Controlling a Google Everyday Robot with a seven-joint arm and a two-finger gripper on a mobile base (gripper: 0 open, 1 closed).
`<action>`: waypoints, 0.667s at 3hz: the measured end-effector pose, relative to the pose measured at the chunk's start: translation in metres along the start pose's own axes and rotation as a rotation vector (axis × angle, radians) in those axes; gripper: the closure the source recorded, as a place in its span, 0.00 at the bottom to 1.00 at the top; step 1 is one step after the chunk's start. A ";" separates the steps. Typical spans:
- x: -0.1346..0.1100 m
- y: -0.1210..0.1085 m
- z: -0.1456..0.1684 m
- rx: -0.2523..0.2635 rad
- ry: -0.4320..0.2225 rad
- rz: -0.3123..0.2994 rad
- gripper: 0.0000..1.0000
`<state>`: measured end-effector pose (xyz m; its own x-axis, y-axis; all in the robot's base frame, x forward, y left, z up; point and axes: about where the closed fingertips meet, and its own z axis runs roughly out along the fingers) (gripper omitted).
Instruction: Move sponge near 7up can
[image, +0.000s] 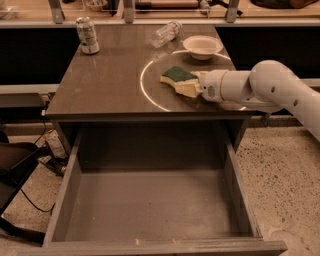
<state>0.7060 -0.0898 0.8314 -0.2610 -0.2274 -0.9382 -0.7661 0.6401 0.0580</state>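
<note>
The sponge (178, 80), dark green on top with pale yellow foam under it, is at the right middle of the dark table (100, 85), tilted with its right end raised. My gripper (198, 86) reaches in from the right and is shut on the sponge's right end; the white wrist hides most of the fingers. The 7up can (88, 35) stands upright at the table's far left corner, well apart from the sponge and gripper.
A clear plastic bottle (166, 33) lies at the table's back middle. A round white bowl (202, 46) sits just behind the gripper. An open drawer (150, 200) juts out below the table's front edge. Cables and clutter lie on the floor at the left.
</note>
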 end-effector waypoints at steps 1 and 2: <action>-0.031 -0.008 0.008 0.030 0.028 -0.015 1.00; -0.106 -0.026 0.019 0.092 0.071 -0.066 1.00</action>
<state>0.7647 -0.0682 0.9226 -0.2551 -0.3203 -0.9123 -0.7265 0.6861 -0.0378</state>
